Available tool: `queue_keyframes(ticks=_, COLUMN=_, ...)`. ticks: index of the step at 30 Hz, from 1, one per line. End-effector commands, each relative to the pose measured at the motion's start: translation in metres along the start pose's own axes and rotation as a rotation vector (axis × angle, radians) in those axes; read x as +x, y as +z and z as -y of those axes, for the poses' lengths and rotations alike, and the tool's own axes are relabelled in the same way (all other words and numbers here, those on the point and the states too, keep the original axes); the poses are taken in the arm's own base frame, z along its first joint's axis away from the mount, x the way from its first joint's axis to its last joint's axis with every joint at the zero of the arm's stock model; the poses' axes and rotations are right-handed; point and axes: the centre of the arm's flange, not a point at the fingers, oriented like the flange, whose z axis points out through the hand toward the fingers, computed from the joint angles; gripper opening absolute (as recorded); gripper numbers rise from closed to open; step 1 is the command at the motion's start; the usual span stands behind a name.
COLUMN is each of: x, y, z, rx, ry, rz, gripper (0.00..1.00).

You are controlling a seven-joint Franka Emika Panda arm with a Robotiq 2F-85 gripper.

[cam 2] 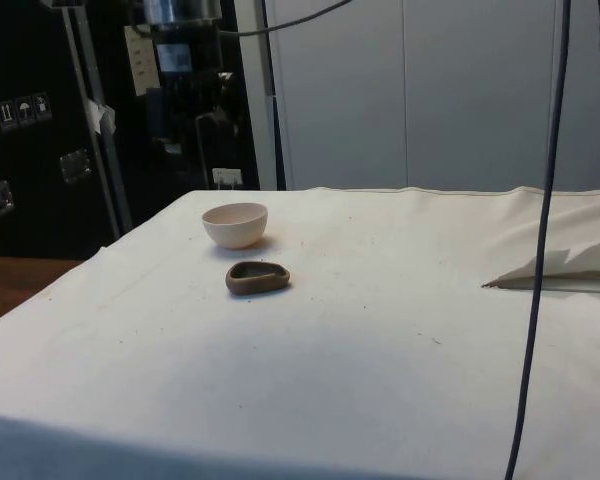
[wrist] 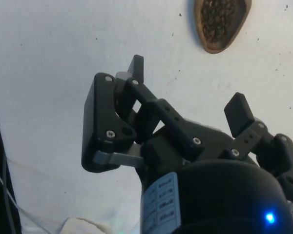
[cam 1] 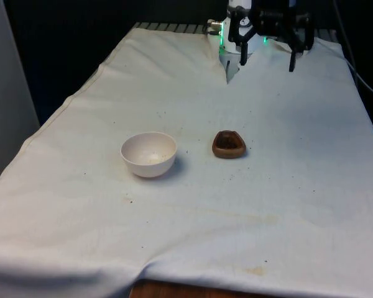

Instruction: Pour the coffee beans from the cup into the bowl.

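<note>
While the arm sits at the top right of the front frame, I read the gripper (cam 1: pixel 267 60) as hanging above the cloth (cam 1: pixel 286 186) with its two fingers spread wide and nothing between them. The wrist picture confirms this: both black fingertips (wrist: pixel 239 109) stand well apart, and only bare cloth lies in the gap.

1. Cup (cam 1: pixel 229 144): a small brown wooden vessel, upright on the cloth, just right of centre in the front frame. It lies well apart from the gripper, lower in the frame and slightly to the left of it. In the wrist picture the cup (wrist: pixel 220 22) shows its load of dark beans (wrist: pixel 219 17) and sits beyond the fingertips, clear of both.

2. Bowl (cam 1: pixel 148 153): pale, round, upright, left of centre in the front frame, near the cup but not touching it. In the side frame the bowl (cam 2: pixel 235 224) appears at centre left with the cup (cam 2: pixel 257 277) just below it. I can see a few pale specks on its floor; I cannot tell what they are.

3. Small dark specks lie scattered on the cloth around both items.
</note>
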Motion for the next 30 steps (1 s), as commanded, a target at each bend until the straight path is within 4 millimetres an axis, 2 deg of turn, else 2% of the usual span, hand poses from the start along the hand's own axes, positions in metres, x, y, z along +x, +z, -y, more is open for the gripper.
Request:
queue_keyframes(ticks=1, x=0.002, y=0.004, z=-0.002, rx=-0.001, ry=0.016, rz=-0.009, gripper=1.00)
queue_keyframes(ticks=14, x=0.008, y=0.021, z=-0.011, rx=-0.002, ry=0.081, rz=-0.004, gripper=1.00)
queue_keyframes(ticks=30, x=0.021, y=0.046, z=-0.010, rx=-0.005, ry=0.155, rz=-0.012, gripper=1.00)
